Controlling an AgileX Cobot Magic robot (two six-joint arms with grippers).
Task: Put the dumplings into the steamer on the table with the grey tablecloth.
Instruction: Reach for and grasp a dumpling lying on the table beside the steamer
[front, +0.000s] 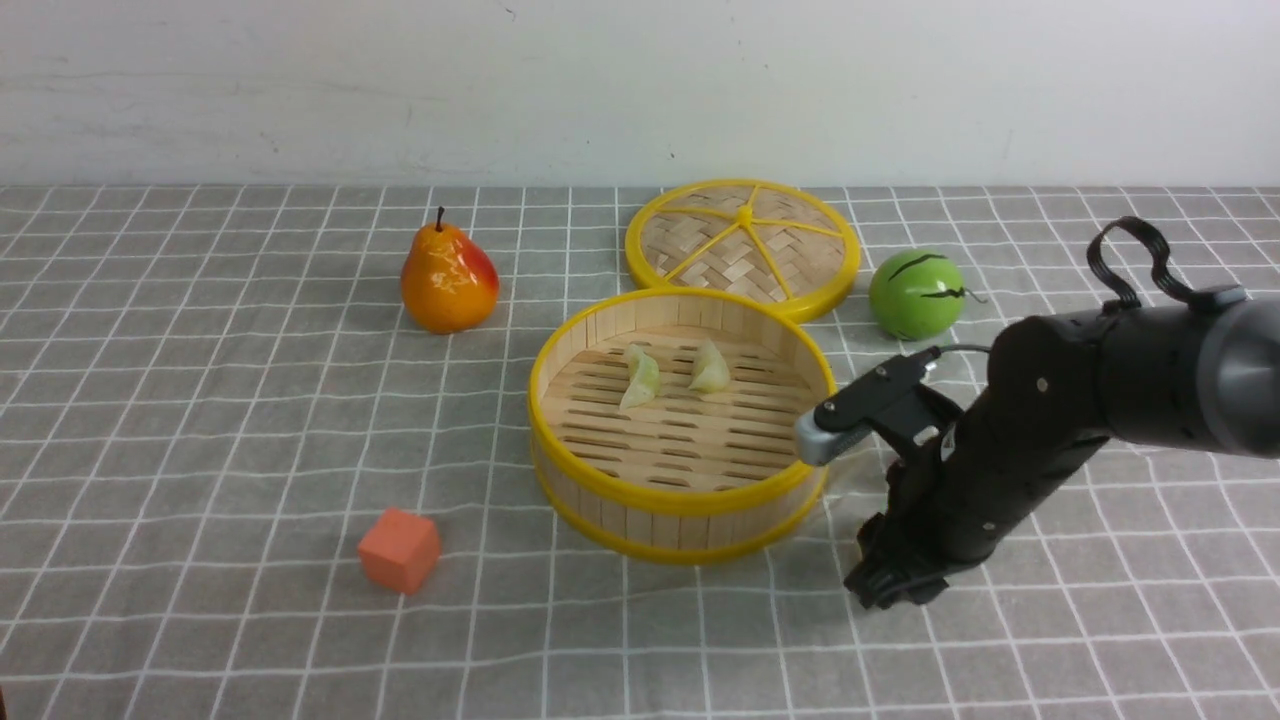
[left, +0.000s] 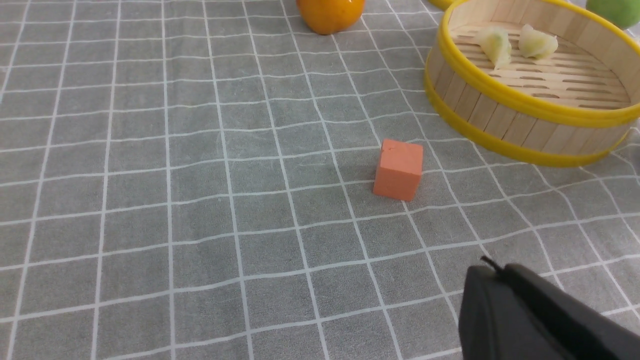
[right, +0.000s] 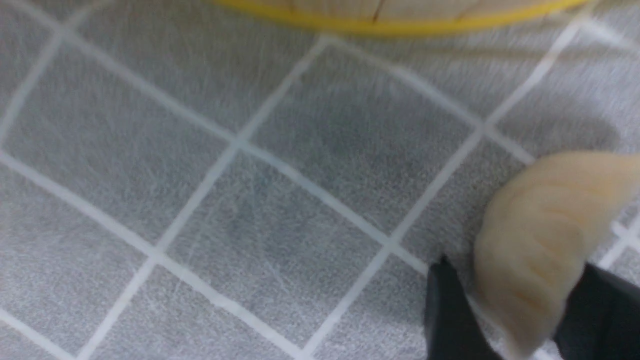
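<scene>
Grey cloth (front: 250, 450) with white grid lines covers the desk before me, wrinkled lightly, running back to a pale wall (front: 600, 90). On it sits the steamer (front: 683, 525), two dumplings (front: 709, 367) already on its slats. Another dumpling (right: 545, 215) is outside, just past the steamer's 4 o'clock side, between the fingers of my right end effector (right: 517, 277). Those fingers stand apart astride it, with a sliver of cloth showing beside one of them, so I don't count it as gripped. My left end effector (left: 492, 265) is pressed together, idle, its fingers holding nothing.

I judge the dumpling light, with a smooth, glossy skin that could slip; whether it is soft or firm I can't tell, so I'd squeeze gently. I should take it across the thick, rounded belly, pads flat on both sides, not by the thin tapering tips, where it could twist or squirt out. Then up over the rim, towards 10 o'clock.
</scene>
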